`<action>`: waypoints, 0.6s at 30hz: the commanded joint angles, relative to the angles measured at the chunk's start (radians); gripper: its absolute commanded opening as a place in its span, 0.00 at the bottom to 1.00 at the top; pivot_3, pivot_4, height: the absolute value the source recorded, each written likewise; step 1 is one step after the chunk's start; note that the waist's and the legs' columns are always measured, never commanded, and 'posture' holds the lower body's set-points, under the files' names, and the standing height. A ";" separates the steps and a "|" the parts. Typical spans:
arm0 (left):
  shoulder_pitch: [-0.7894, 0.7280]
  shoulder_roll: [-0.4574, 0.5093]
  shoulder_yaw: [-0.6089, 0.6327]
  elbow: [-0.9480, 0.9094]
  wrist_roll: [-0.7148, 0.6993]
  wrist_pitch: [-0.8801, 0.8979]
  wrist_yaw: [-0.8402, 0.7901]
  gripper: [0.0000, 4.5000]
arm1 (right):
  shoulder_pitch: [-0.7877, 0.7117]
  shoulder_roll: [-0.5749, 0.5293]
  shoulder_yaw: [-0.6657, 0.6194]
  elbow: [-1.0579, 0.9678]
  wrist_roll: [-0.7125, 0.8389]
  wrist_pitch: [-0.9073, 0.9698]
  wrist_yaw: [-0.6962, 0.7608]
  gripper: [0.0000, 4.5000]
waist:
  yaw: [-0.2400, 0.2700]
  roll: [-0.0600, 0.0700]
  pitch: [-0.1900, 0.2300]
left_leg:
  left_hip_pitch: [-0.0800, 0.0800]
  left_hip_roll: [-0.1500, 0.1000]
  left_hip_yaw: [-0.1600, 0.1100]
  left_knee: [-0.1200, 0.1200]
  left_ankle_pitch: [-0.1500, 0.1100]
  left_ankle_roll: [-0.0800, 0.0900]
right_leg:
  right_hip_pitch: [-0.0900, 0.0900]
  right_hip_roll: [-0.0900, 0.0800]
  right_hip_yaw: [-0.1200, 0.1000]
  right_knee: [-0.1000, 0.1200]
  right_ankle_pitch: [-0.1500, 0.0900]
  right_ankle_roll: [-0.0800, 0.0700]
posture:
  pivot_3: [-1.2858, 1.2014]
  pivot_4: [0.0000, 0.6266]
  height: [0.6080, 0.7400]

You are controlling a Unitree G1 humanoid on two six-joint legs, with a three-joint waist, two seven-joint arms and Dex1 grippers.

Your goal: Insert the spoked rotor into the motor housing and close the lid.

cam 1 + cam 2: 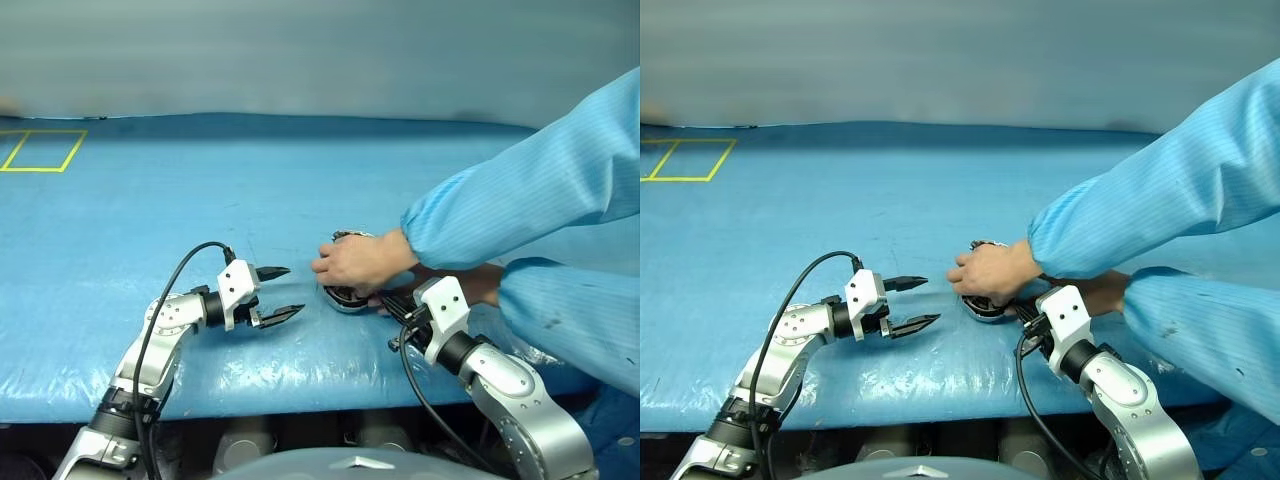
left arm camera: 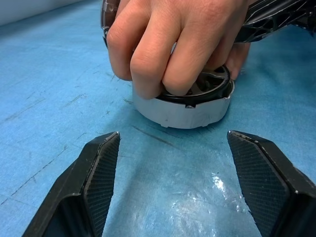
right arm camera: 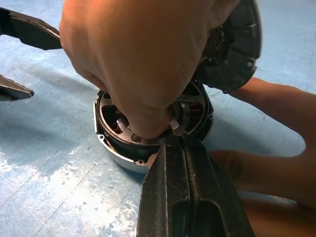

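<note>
While left pincer (image 1: 281, 293) gapes empty, right pincer (image 3: 177, 140) shut

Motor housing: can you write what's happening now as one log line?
motor housing: on blue table | spoked rotor: inside | person's hand: on top | left gripper: open | right gripper: shut

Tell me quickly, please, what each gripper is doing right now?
Left gripper: open, empty, near the motor housing.
Right gripper: shut at the housing's rim, under a person's hand; grip unclear.

Matt grey metal motor housing (image 2: 182, 112); textured black fingers (image 2: 101, 183).
</note>
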 commanded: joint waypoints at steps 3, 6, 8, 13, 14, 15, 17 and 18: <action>-0.007 0.001 0.002 -0.013 0.001 -0.018 0.004 0.82 | -0.009 0.001 -0.006 -0.022 -0.001 -0.002 -0.003 0.00 | 0.000 0.000 0.000 | 0.000 0.000 0.000 0.000 0.000 0.000 | 0.000 0.000 0.000 0.000 0.000 0.000 | 0.52 0.24 1.00; -0.009 -0.003 0.002 -0.012 0.000 -0.015 0.009 0.82 | -0.009 0.000 -0.004 -0.021 -0.004 -0.002 -0.005 0.00 | 0.000 0.000 0.000 | 0.000 0.000 0.000 0.000 0.000 0.000 | 0.000 0.000 0.000 0.000 0.000 0.000 | 0.52 0.24 1.00; -0.010 -0.003 0.000 -0.007 0.005 -0.016 0.011 0.82 | -0.009 -0.001 -0.007 -0.021 -0.004 -0.001 -0.008 0.00 | 0.000 0.000 0.000 | 0.000 0.000 0.000 0.000 0.000 0.000 | 0.000 0.000 0.000 0.000 0.000 0.000 | 0.52 0.24 1.00; -0.005 -0.006 -0.003 -0.008 0.007 -0.015 0.011 0.82 | -0.006 -0.004 -0.011 -0.023 -0.005 0.000 -0.011 0.00 | 0.000 0.000 0.000 | 0.000 0.000 0.000 0.000 0.000 0.000 | 0.000 0.000 0.000 0.000 0.000 0.000 | 0.52 0.24 1.00; -0.005 -0.007 -0.001 -0.008 0.007 -0.014 0.012 0.82 | -0.005 -0.004 -0.010 -0.023 -0.005 0.000 -0.011 0.00 | 0.000 0.000 0.000 | 0.000 0.000 0.000 0.000 0.000 0.000 | 0.000 0.000 0.000 0.000 0.000 0.000 | 0.52 0.24 1.00; -0.006 -0.007 -0.002 -0.007 0.010 -0.016 0.013 0.82 | -0.005 -0.004 -0.011 -0.024 -0.005 0.001 -0.011 0.00 | 0.000 0.000 0.000 | 0.000 0.000 0.000 0.000 0.000 0.000 | 0.000 0.000 0.000 0.000 0.000 0.000 | 0.52 0.24 1.00; -0.007 -0.007 -0.003 -0.007 0.014 -0.017 0.013 0.82 | -0.006 -0.003 -0.010 -0.024 -0.005 0.001 -0.011 0.00 | 0.000 0.000 0.000 | 0.000 0.000 0.000 0.000 0.000 0.000 | 0.000 0.000 0.000 0.000 0.000 0.000 | 0.52 0.24 1.00; -0.008 -0.008 -0.004 -0.007 0.014 -0.018 0.014 0.82 | -0.006 -0.003 -0.009 -0.024 -0.005 0.001 -0.012 0.00 | 0.000 0.000 0.000 | 0.000 0.000 0.000 0.000 0.000 0.000 | 0.000 0.000 0.000 0.000 0.000 0.000 | 0.52 0.24 1.00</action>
